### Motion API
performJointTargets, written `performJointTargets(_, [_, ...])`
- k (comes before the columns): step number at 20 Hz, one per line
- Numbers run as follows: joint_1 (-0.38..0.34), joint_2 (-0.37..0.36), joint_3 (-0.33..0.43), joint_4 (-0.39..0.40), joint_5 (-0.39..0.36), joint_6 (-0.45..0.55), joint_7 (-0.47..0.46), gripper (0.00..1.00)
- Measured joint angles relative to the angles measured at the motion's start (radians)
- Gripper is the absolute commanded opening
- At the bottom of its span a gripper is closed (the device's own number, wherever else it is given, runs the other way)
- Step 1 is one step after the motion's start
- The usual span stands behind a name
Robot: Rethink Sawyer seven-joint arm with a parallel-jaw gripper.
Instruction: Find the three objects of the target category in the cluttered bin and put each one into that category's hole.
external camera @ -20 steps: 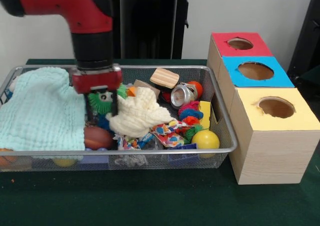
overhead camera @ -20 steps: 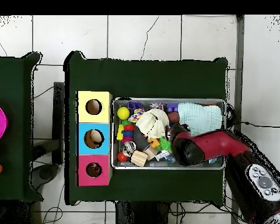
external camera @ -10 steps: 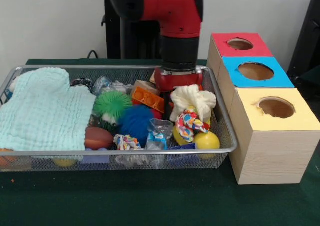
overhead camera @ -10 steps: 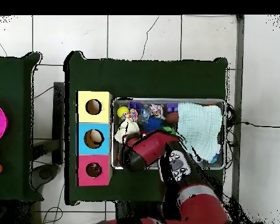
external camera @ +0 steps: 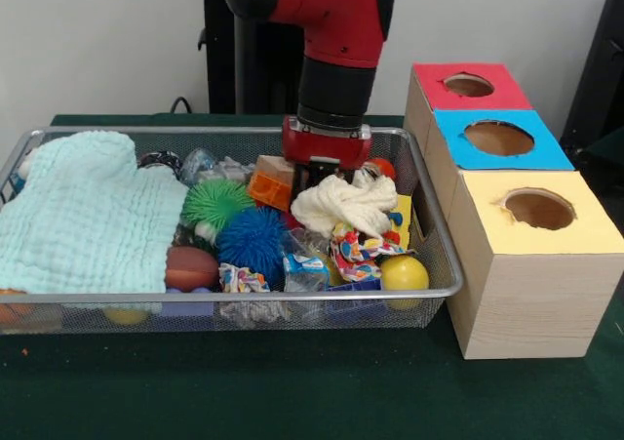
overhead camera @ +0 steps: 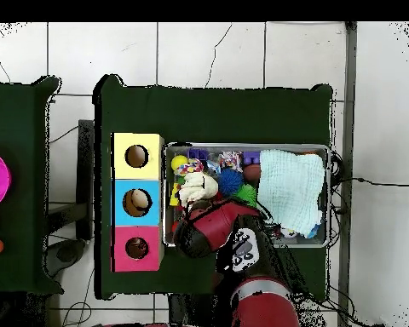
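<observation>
Gripper (external camera: 327,175): red-mounted, hanging from the red and black arm (external camera: 336,30) over the right half of the wire bin (external camera: 244,299); its fingers sit against the top of a cream knitted cloth (external camera: 343,204), but whether they are closed on it cannot be told, since the cloth hides the tips. Cream knitted cloth: bunched, lying on the clutter just below the gripper, with a multicoloured patterned fabric piece (external camera: 353,255) under its lower edge. Orange block (external camera: 268,190): just left of the gripper. Green spiky ball (external camera: 216,203) and blue spiky ball (external camera: 251,245): touching, left of the cloth. Yellow ball (external camera: 404,273): front right corner of the bin. Brown ball (external camera: 189,267): at the front wall. Pale green towel (external camera: 83,216): covers the bin's left half. Box with red (external camera: 469,85), blue (external camera: 499,138) and yellow (external camera: 538,209) holes: beside the bin's right end; in the overhead view a pale object (overhead camera: 139,201) shows in the blue hole.
</observation>
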Motion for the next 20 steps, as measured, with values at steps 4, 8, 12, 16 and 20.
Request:
performJointTargets(4, [-0.024, 0.01, -0.021, 0.0, 0.002, -0.039, 0.0, 1.0])
performJointTargets(8, [-0.061, 0.005, -0.02, 0.0, 0.002, -0.047, 0.0, 1.0])
performJointTargets(12, [-0.116, -0.016, -0.005, 0.008, 0.002, -0.045, 0.0, 1.0])
performJointTargets(16, [-0.254, -0.075, 0.08, 0.04, 0.005, -0.015, -0.003, 1.0])
performJointTargets(20, [-0.434, -0.142, 0.199, 0.08, 0.021, 0.073, -0.025, 1.0])
